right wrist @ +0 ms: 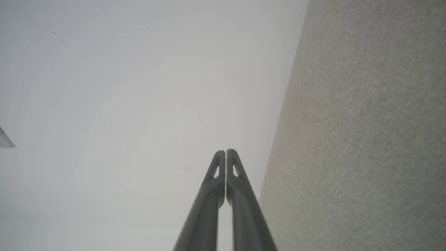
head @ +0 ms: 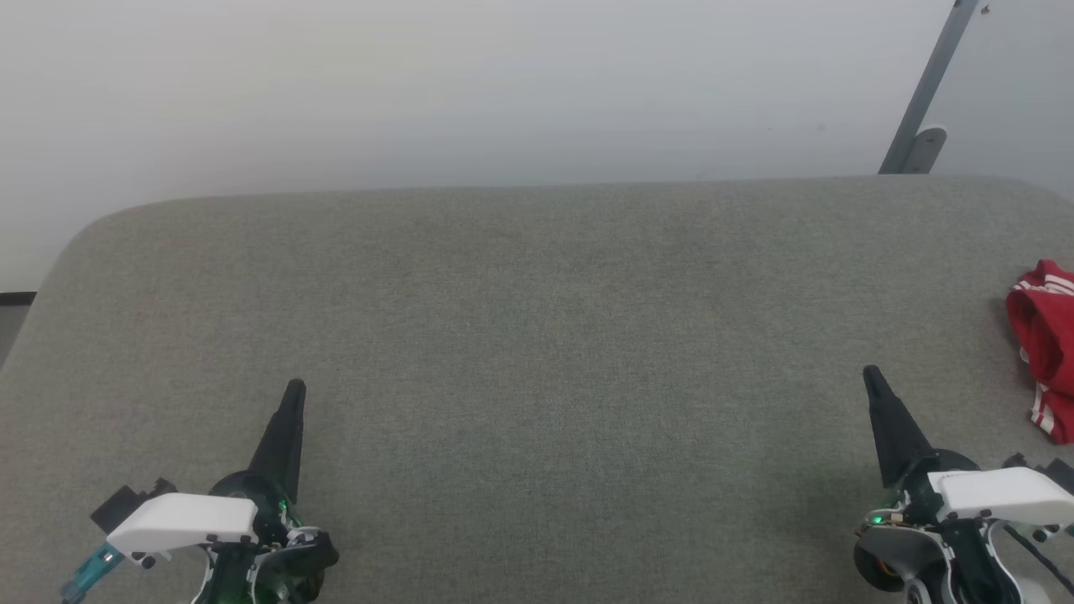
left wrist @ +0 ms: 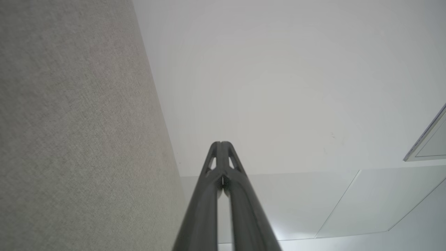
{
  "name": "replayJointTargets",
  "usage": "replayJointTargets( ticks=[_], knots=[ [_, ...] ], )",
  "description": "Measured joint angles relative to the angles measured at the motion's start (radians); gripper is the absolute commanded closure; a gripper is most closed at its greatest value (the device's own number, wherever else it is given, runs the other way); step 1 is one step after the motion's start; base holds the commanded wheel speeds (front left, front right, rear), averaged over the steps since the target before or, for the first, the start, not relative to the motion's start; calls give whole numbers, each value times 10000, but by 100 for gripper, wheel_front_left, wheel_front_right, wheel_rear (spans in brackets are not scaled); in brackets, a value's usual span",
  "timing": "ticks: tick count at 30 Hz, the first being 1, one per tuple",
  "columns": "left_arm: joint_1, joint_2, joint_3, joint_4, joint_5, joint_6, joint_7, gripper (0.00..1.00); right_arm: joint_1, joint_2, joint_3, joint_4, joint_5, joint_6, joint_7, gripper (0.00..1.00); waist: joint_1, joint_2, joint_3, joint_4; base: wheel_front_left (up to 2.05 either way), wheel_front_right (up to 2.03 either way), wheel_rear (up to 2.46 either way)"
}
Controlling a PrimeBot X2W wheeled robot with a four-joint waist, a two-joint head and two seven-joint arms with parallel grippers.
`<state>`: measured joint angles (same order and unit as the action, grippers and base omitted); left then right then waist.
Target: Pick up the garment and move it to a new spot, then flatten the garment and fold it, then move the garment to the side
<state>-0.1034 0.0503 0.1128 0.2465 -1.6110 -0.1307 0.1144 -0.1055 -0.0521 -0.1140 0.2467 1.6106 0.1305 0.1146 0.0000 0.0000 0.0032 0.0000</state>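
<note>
Pressed together and empty, the left gripper (head: pixel 295 387) sits at the lower left of the head view, its dark fingers pointing up the frame. The right gripper (head: pixel 871 373), at the lower right, is closed the same way on nothing. Both are over the grey fabric surface (head: pixel 537 335). The garment (head: pixel 1045 344) lies crumpled at the right edge, cut off by the frame. Its visible red part runs top to bottom, with white-striped trim at both ends, apart from the right gripper

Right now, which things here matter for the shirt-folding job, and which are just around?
For the job: garment, bunched at the far right; left gripper and right gripper, both shut and empty.
Just around: grey padded surface; metal bracket; white wall.
</note>
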Motion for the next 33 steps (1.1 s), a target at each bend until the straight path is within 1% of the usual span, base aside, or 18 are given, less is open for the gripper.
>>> replayJointTargets(
  ticks=[33],
  knots=[
    [-1,0,0,-2,0,0,-2,100,-5,2,4,-2,0,0,0,100,0,0,0,0,0,0,0]
  ],
)
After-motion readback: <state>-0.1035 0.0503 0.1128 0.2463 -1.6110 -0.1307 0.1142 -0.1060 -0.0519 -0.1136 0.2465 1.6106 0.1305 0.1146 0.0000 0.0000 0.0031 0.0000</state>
